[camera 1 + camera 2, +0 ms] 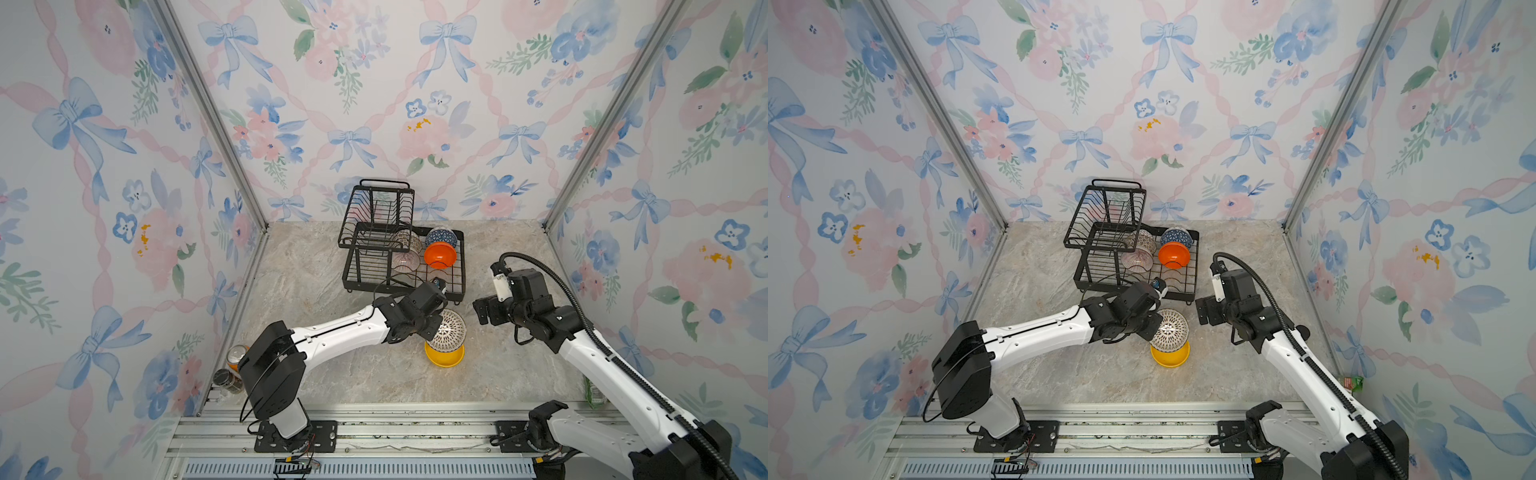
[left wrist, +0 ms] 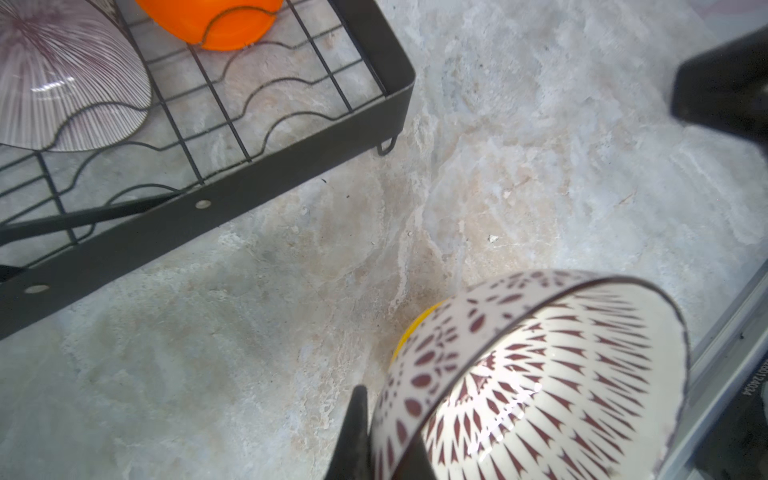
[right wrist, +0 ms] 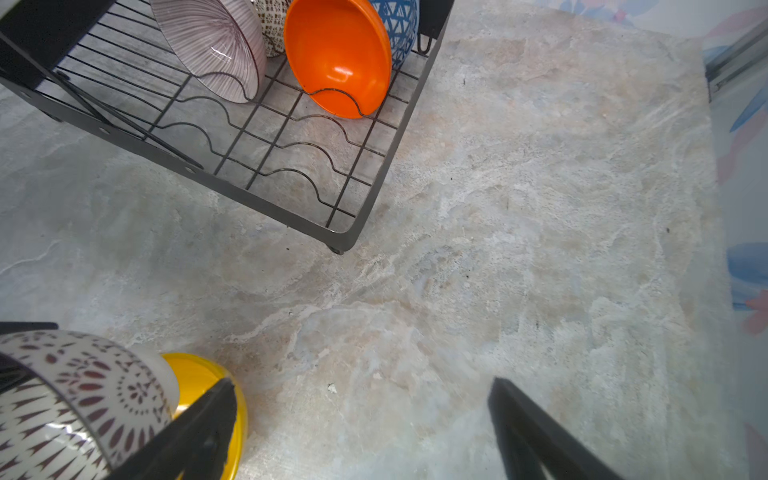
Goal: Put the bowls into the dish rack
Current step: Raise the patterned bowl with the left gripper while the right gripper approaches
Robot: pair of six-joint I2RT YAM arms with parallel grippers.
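Left gripper (image 1: pixel 432 326): clamped on the rim of a white, dark-patterned ceramic bowl (image 1: pixel 449 330), held tilted just above a plain yellow bowl (image 1: pixel 444 358). Black wire dish rack (image 2: pixel 249 187): just beyond, nearest slots vacant. Right gripper (image 1: pixel 481 311): wide, empty, alongside.

This is a robot test cell dressed up as a home kitchen. Flat panels of floral bow wallpaper (image 1: pixel 374 104) are set in bare aluminium posts (image 1: pixel 212 112), and the bench (image 1: pixel 332 382) is a marble-look sheet. Just beyond the left claw (image 1: pixel 430 331) stands a wire dish rack (image 2: pixel 257 187) holding bowls (image 1: pixel 439 254). Well behind the claw, both arms (image 1: pixel 340 332) are bolted to a slotted aluminium rail (image 1: pixel 415 432).
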